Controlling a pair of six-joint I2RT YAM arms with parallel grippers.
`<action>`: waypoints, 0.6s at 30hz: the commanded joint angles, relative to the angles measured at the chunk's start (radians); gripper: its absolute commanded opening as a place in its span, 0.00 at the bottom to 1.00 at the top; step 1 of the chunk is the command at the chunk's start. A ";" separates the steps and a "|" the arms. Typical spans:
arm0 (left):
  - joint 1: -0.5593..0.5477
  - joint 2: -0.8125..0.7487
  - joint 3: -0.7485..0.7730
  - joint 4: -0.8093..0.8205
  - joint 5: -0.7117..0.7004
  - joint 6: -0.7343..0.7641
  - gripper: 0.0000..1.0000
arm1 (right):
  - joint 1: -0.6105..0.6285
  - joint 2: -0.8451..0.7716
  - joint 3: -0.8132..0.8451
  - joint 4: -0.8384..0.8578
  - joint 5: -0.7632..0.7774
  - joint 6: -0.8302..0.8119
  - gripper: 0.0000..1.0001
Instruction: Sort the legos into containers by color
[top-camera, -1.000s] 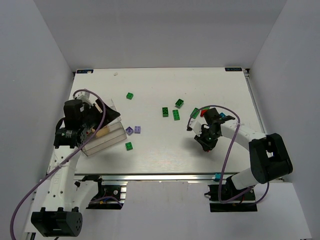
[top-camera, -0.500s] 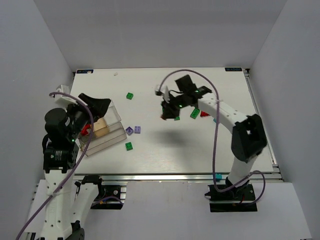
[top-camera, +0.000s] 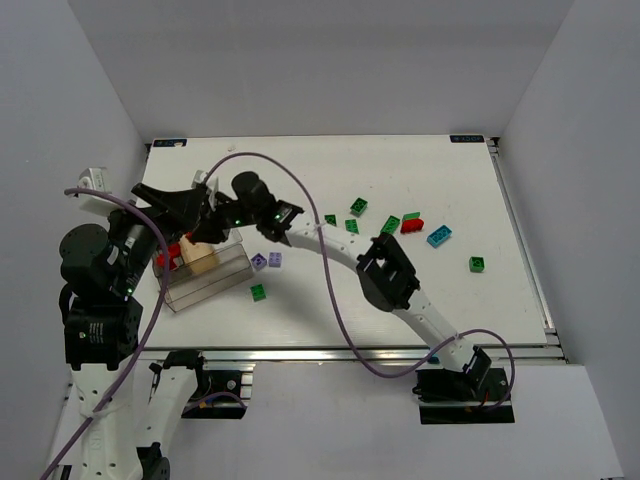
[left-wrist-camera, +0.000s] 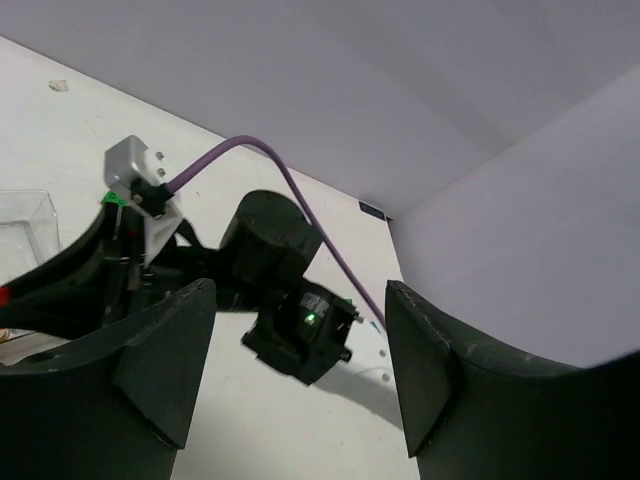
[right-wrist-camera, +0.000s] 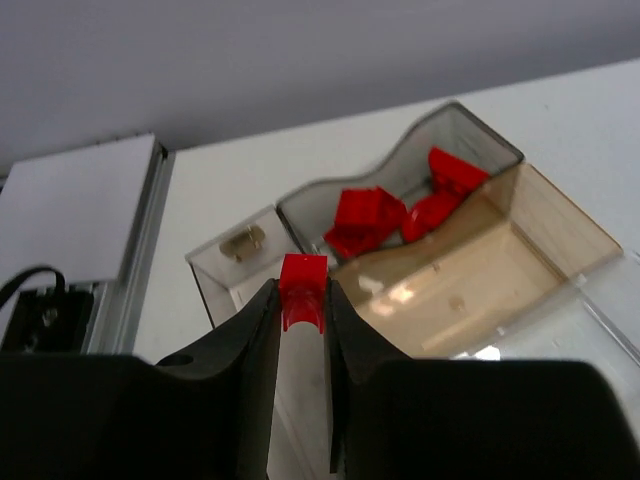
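Swinging over from the middle of the worktop (top-camera: 330, 300), the right pincer (right-wrist-camera: 302, 300) now hangs by the clear box (top-camera: 228, 268). It is pinched narrowly on a red brick (right-wrist-camera: 303, 272), close to the compartment where a heap of red bricks (right-wrist-camera: 372, 215) already lies, while the left pincer (left-wrist-camera: 297, 345) has lifted clear and stands wide with nothing in it. Sorting looks well short of done: only reds seem boxed, while green bricks (top-camera: 259, 291), two purple bricks (top-camera: 267, 260), a teal brick (top-camera: 438, 236) and a loose red brick (top-camera: 411, 224) lie scattered on the worktop.
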 joint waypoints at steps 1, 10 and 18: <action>0.005 -0.002 0.034 -0.084 -0.021 0.018 0.78 | 0.064 0.014 0.034 0.305 0.158 0.102 0.00; 0.005 -0.014 0.036 -0.134 0.002 0.036 0.79 | 0.161 0.137 0.110 0.465 0.350 0.042 0.00; -0.004 -0.025 0.044 -0.177 0.010 0.046 0.80 | 0.179 0.213 0.136 0.496 0.450 -0.016 0.00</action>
